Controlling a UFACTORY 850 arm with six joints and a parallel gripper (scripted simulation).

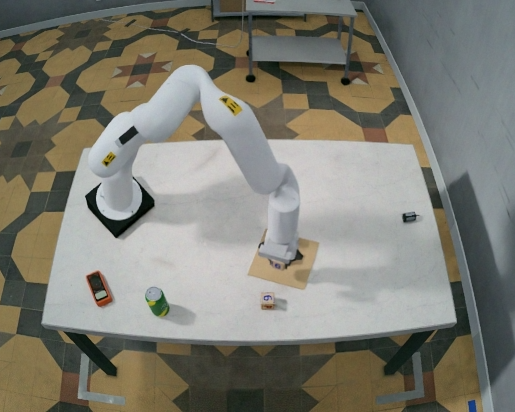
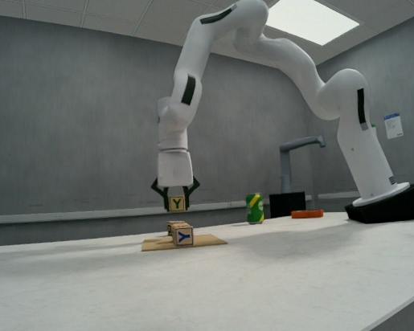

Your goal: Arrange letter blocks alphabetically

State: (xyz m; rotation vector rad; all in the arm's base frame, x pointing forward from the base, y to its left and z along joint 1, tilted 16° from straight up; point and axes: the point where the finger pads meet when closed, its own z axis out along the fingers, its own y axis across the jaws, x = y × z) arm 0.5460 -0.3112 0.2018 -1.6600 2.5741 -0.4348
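My gripper [image 2: 176, 202] is shut on a wooden block [image 2: 177, 203] that shows a green Y on its side. It holds the block in the air a little above the tan mat [image 2: 183, 242]. Two blocks stand on the mat below it: one with a blue Y on its side [image 2: 182, 235] and one close behind it [image 2: 173, 225]. In the top view the gripper [image 1: 281, 257] hangs over the mat and hides most of these blocks. A fourth block marked 9 [image 1: 267, 300] lies on the table in front of the mat, off it.
A green can [image 1: 156, 301] and an orange handheld device [image 1: 99, 288] stand near the front left edge. A small black object [image 1: 409, 217] lies at the far right. The arm's base [image 1: 119, 200] is at the left. A metal cart [image 1: 298, 35] stands behind the table.
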